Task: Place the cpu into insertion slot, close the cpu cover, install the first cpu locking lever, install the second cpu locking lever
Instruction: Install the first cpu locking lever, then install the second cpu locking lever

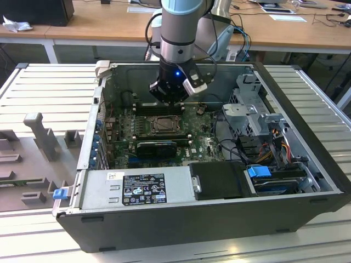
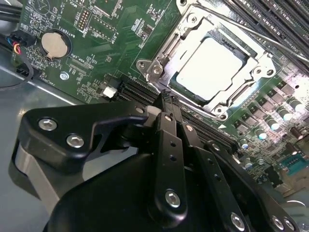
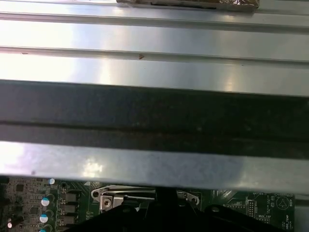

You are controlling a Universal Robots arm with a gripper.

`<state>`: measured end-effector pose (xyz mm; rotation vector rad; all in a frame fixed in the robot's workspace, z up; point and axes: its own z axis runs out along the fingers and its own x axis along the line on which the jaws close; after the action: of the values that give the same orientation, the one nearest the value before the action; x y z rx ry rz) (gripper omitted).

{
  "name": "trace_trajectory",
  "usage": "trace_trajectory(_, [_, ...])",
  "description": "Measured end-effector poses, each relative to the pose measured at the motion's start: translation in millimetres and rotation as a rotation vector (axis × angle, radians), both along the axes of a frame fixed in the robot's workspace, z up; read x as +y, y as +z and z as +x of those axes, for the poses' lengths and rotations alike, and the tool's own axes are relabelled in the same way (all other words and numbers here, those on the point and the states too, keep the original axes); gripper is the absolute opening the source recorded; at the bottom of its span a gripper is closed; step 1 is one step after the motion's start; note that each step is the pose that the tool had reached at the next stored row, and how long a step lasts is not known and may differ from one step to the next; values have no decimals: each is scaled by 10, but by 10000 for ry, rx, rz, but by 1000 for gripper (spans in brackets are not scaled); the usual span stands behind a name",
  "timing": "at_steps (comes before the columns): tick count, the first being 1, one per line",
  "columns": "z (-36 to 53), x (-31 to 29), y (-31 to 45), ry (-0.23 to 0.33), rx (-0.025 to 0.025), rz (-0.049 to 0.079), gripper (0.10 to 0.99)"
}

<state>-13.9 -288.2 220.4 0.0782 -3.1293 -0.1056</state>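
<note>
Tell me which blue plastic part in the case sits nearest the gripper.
None is close. The blue tab on the drive bay at the exterior view's right is nearer the gripper than the blue clip at the case's left front corner.

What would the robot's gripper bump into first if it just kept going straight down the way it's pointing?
Probably the green motherboard just beside the cpu cover, near the black connectors by the socket. The gripper points down there, though depth is hard to judge.

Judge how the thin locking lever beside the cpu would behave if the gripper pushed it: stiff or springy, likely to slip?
The locking lever looks like a thin bare metal rod, so it probably flexes and springs back. Its smooth, shiny surface could let the gripper slide off. It runs alongside the cpu cover over the cpu, so a slip risks striking them.
</note>
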Motion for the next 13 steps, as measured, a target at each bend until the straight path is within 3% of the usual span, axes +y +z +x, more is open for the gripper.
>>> trace_trajectory(6, [0,-44,1,1,0,-1,106])
trace_trajectory(8, [0,-46,52,-1,1,-2,106])
trace_trajectory(13, [0,-52,57,2,1,-3,106])
